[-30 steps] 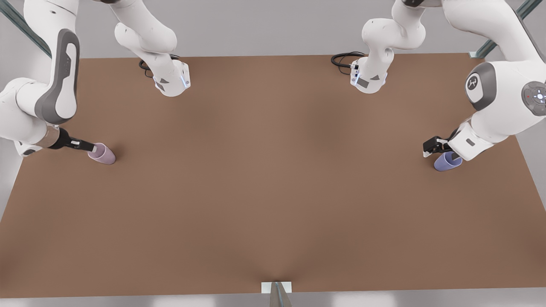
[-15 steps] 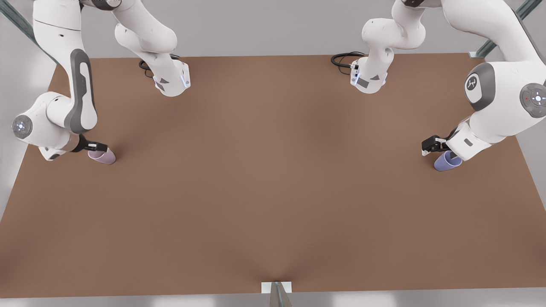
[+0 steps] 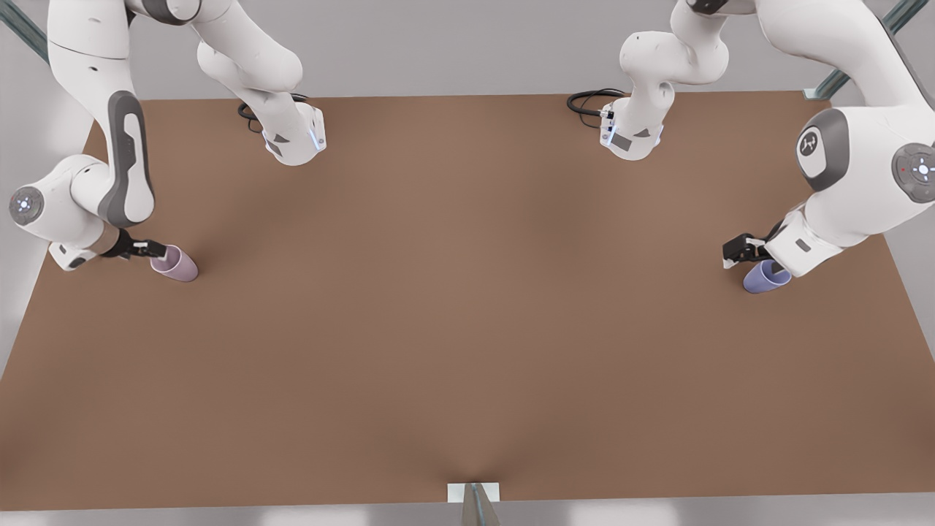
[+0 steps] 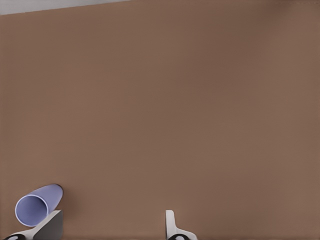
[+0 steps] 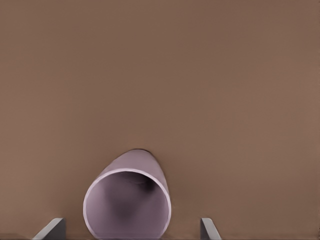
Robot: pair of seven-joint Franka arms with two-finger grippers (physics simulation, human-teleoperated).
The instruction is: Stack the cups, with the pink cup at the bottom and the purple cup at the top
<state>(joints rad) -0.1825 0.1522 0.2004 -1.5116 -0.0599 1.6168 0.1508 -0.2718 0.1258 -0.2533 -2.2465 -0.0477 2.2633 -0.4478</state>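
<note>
Your right gripper (image 5: 127,227) is spread wide with the pink cup (image 5: 127,198) between its fingers, not clamped. Your left gripper (image 4: 114,225) is also apart, the purple cup (image 4: 37,206) just beside one finger. Both cups stand well apart on the table (image 3: 467,307).

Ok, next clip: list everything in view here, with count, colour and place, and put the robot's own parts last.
pink cup: one, pale mauve-pink, upright on the table near the front view's left edge; its open mouth faces the right wrist camera.
purple cup: one, periwinkle blue-purple, upright on the table near the front view's right edge.
table: one, brown, under both cups.
cables: two black coils, at the far edge by the arm bases.
right tool: one, black with pale fingers, open, beside the pink cup.
left tool: one, black with pale fingers, open, beside the purple cup.
arms: two, white and grey, one at each side.
</note>
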